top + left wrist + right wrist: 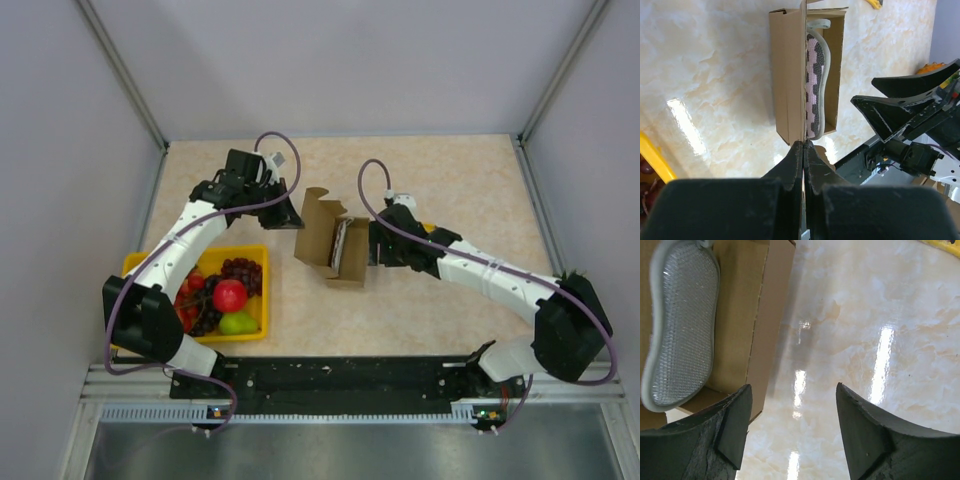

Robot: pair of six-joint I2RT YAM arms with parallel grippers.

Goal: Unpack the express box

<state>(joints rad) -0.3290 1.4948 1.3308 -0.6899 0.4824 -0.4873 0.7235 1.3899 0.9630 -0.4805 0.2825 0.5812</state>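
— Left gripper (pixel 803 146) is pinched flat on the raised flap (pixel 803 60) of the express box (pixel 322 242), see? No gap between the fingers, just cardboard.

— And the right gripper (pixel 792 407)?

— Jaws apart, nothing between them. It sits just beside the box's open side, near the middle of the table (pixel 460 180), with one finger (pixel 735 420) close to the cardboard edge.

— So the box is lying open on its side?

— Looks that way. The striped pouch (pixel 815 85) stands inside against the wall, its silvery face (pixel 680 325) turned towards the right wrist.

— What would you want from the right arm next?

— My guess is that it has to take the pouch. I'd send one finger inside the box, behind the pouch, and leave the other outside its free face, then close on the pouch alone. Catch the box wall too and the whole thing drags along.

— And the left?

— Hold that flap firm so the box doesn't slide or tip during the pull.

— How are the arms set?

— The left arm (pixel 190 235) bends over the yellow fruit tray (pixel 262 300), wrist turned right towards the box. The right arm (pixel 490 275) stretches low across the table from the right, elbow out, gripper pointing left into the opening.
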